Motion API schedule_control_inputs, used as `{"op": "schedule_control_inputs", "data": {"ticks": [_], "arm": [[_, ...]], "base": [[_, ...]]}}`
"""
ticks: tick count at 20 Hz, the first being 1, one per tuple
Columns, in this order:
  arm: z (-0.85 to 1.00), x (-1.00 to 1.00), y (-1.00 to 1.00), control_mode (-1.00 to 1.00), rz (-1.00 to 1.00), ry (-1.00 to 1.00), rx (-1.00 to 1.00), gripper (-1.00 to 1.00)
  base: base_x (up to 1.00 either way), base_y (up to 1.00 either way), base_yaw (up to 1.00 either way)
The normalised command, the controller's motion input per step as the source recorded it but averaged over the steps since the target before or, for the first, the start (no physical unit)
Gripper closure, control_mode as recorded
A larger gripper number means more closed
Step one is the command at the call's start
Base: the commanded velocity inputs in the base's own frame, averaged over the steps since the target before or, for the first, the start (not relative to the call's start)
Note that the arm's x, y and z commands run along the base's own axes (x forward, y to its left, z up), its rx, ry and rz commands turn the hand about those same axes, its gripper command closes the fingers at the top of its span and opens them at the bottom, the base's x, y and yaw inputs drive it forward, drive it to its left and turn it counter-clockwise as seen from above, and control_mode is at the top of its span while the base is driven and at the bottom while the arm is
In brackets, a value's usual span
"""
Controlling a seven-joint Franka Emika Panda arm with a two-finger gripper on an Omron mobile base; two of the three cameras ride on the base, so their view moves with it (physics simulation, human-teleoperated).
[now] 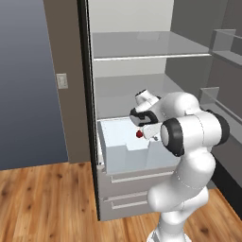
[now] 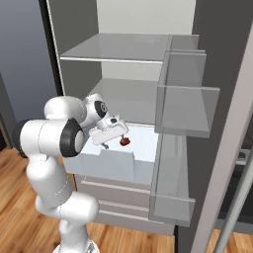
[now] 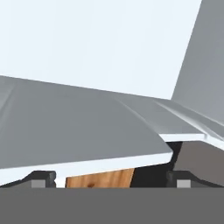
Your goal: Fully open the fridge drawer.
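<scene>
The upper glass shelf (image 1: 146, 47) serves as the landmark inside the open fridge. A second glass shelf (image 1: 127, 92) lies below it. Well below both, at the bottom of the cabinet, sit two grey flat-fronted drawers (image 1: 134, 182) with bar handles, one above the other. To the shelf's right hang the door bins (image 2: 190, 106) on the open door. Left of it, on the brown wall strip, is a light switch (image 1: 62, 81). A wooden floor (image 1: 47, 203) spreads underneath.

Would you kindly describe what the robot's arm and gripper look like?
The arm is glossy white, built of rounded segments with dark rings at the joints. The gripper has a white body and two small dark fingertips. No cables are visible.
</scene>
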Motion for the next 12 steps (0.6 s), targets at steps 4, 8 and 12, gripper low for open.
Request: {"op": "schedule_control_inputs", "data": {"ticks": [4, 8, 12], "arm": [[-0.94, -1.0, -0.66, -1.0, 0.0, 0.27, -0.07, -1.0], [-0.93, -1.0, -0.67, -1.0, 0.0, 0.26, -0.06, -1.0], [-0.85, -1.0, -0.66, -1.0, 0.0, 0.23, -0.05, -1.0]], "base": [[0.0, 0.0, 0.0], [0.0, 0.0, 0.0], [0.0, 0.0, 0.0]]}}
